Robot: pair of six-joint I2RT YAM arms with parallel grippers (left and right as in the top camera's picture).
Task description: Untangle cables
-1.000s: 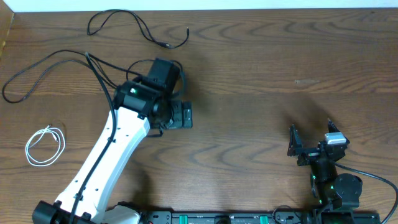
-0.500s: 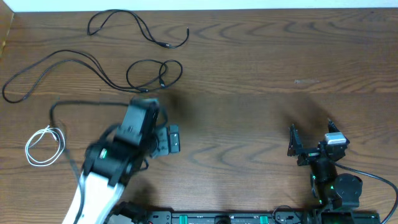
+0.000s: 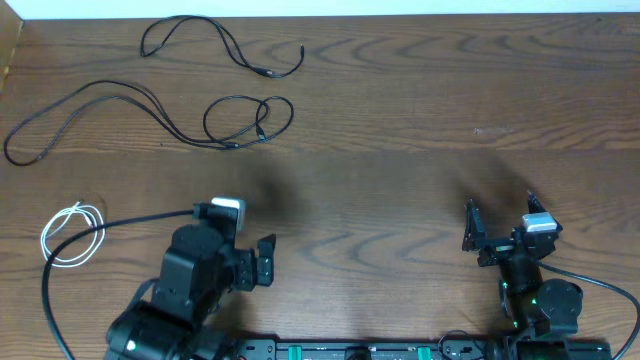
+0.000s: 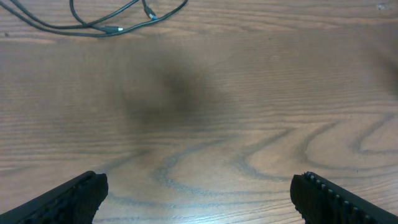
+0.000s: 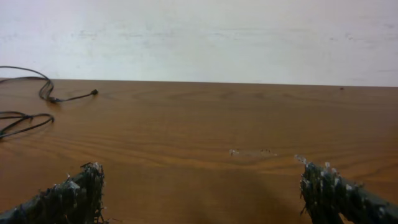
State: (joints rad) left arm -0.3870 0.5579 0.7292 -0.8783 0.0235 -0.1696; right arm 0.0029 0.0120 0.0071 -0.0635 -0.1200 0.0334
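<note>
Left tool, right tool well above the table — jaws wide, empty.

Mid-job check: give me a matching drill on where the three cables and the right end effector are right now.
Things:
1. white cable
2. shorter black cable
3. longer black cable
4. right end effector

Places or states:
A. near edge on the right, open and empty
B. farthest back, on the left
C. small coil at the near left
D. middle left, looped at its right end

Pairs: 1-C; 2-B; 3-D; 4-A
</note>
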